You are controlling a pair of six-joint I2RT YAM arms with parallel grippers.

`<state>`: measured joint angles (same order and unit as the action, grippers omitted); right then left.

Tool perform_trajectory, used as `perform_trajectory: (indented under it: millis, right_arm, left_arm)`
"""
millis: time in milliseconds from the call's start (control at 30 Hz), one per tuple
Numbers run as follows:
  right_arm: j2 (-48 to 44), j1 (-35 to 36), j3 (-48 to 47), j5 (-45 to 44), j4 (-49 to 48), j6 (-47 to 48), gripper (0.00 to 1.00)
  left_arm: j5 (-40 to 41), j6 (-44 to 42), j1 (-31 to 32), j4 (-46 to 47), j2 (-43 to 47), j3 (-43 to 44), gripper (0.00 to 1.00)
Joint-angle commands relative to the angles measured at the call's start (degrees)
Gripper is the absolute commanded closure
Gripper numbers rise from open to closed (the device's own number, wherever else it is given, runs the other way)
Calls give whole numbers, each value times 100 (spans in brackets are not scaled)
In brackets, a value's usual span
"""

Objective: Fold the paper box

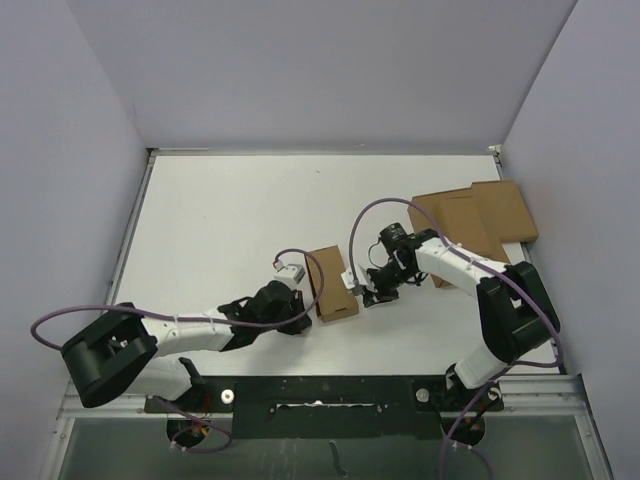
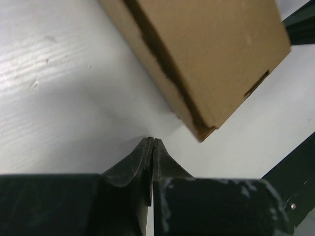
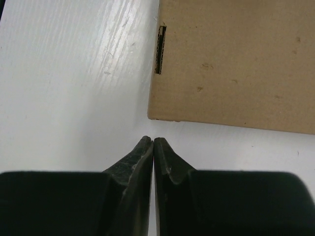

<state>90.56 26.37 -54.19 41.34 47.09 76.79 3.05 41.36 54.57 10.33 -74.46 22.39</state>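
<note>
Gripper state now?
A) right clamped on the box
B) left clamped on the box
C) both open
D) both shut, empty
D: left gripper and right gripper both show fingers pressed together on nothing, the paper box just beyond their tips.

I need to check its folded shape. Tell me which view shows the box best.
Top external: only there is the whole box in frame, with its full outline. The left wrist shows one corner and the adjoining sides, cropped. The right wrist shows one flat face with a slit, also cropped.
</note>
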Motion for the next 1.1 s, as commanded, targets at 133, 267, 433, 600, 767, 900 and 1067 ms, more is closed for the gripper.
perform_trajectory:
  millis: [133, 267, 433, 600, 767, 900, 1067]
  right_arm:
    - [103, 212, -94, -236, -226, -112, 100]
    - [68, 219, -74, -223, -227, -98, 100]
    - [65, 280, -56, -127, -265, -242, 100]
    - [145, 540, -94, -234, -425, -547, 100]
    - [46, 906, -153, -297, -818, -1255, 100]
    - [105, 990, -138, -339, -904, -1378, 100]
    - [23, 778, -187, -469, -778, -1229, 98]
  left_arm:
    - [162, 32, 37, 470, -288, 536, 100]
    - [217, 108, 37, 361, -159, 460, 100]
    - [249, 109, 41, 192, -76, 530, 100]
    - [199, 53, 39, 177, -294, 796, 100]
    - [-125, 4, 37, 661, -795, 1268, 100]
    - [-304, 38, 62, 844, -1168, 1604, 100]
    - [-89, 82, 63, 441, -810, 1334, 100]
